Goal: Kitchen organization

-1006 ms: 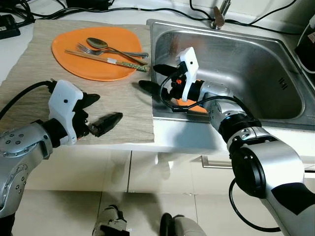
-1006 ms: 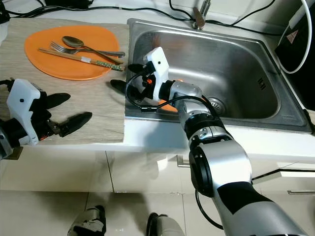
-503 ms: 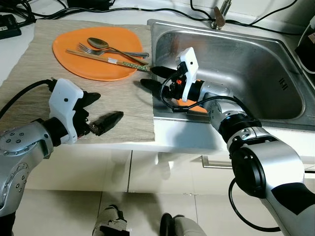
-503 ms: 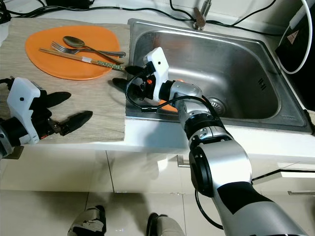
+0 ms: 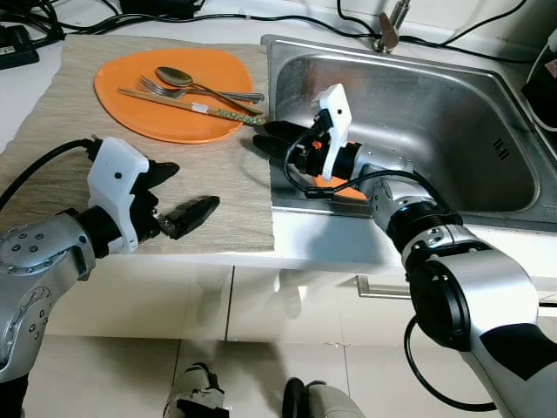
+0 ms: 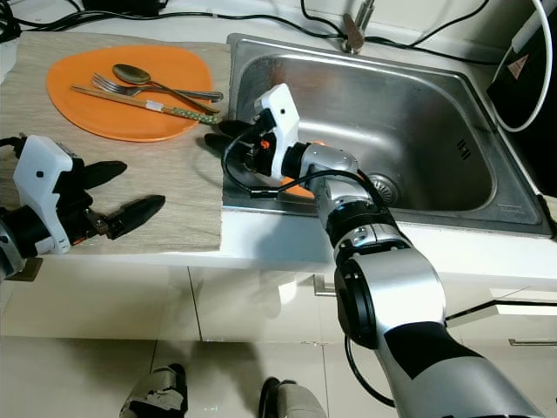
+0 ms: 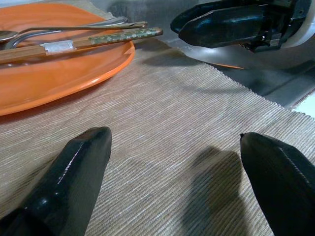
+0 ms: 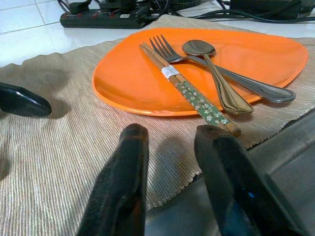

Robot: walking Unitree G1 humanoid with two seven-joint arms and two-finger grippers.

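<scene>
Near the front edge of the counter, the left gripper (image 5: pixel 178 193) hovers over the woven mat (image 5: pixel 61 131) with its fingers spread wide and empty. Further back, at the left rim of the sink (image 5: pixel 452 52), the right gripper (image 5: pixel 271 138) has its fingers narrowly parted, holding nothing. Just beyond lies the orange plate (image 5: pixel 130 109) on the mat, carrying chopsticks (image 8: pixel 189 96), a fork (image 8: pixel 165 49) and a spoon (image 8: pixel 216 73).

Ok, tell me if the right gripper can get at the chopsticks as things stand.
Probably yes. The right gripper sits at the sink's left rim, jaws slightly apart, pointing at the chopsticks' near end on the plate, nothing between.
</scene>
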